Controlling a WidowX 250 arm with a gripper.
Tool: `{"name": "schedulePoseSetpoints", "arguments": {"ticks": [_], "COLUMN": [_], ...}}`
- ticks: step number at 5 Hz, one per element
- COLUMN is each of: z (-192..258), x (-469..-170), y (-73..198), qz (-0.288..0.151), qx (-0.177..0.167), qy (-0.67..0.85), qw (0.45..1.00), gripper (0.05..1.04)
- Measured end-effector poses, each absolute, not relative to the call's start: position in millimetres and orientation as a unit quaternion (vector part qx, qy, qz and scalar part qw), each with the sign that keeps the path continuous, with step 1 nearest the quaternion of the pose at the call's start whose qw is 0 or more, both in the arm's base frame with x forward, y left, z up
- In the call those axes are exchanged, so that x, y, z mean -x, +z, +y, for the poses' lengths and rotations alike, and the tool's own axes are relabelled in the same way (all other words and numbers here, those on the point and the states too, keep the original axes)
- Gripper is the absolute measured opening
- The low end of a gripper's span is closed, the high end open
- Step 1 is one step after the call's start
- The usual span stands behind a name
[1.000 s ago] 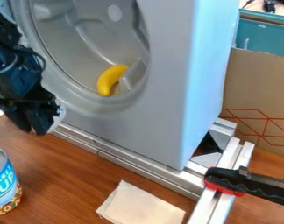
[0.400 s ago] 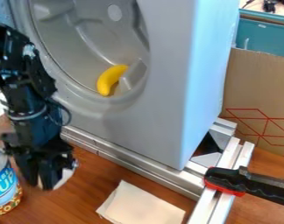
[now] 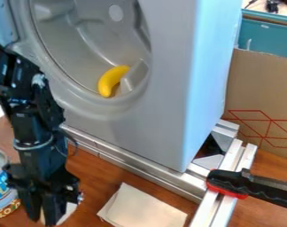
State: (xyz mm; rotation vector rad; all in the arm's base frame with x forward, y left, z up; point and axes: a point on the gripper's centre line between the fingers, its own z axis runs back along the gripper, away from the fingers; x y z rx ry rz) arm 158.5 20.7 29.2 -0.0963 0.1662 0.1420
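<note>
The gripper (image 3: 43,217) is in front of the grey basin unit (image 3: 164,119), low over the surface (image 3: 90,177), its fingers pinching a pale object (image 3: 66,213) whose shape is mostly hidden. The yellow banana (image 3: 112,80) lies inside the unit's hollow. In front of the unit are a soup can (image 3: 0,195), partly behind the gripper, and a folded off-white cloth (image 3: 143,208). A red-and-black clamp (image 3: 229,182) sits near its front corner.

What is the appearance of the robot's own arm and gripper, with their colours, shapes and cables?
The arm is black and jointed, with a pale patch on its upper part and a greyish band lower down. A thin dark cable loops out beside it. The gripper is also black, with a wide crosspiece.
</note>
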Motion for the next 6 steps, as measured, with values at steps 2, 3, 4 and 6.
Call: {"name": "schedulePoseSetpoints", "arguments": {"ticks": [2,3,4,6], "z": [37,48,52,52], "x": [-152,-146,-144,-143], "y": [1,-10,-16,-21], "qz": [0.082,0.094,0.098,0.105], "qx": [0.087,0.094,0.113,0.157], "qy": [0.042,0.053,0.041,0.039], "qw": [0.992,0.990,0.988,0.981], "gripper": [0.383,0.383,0.383,0.743]}}
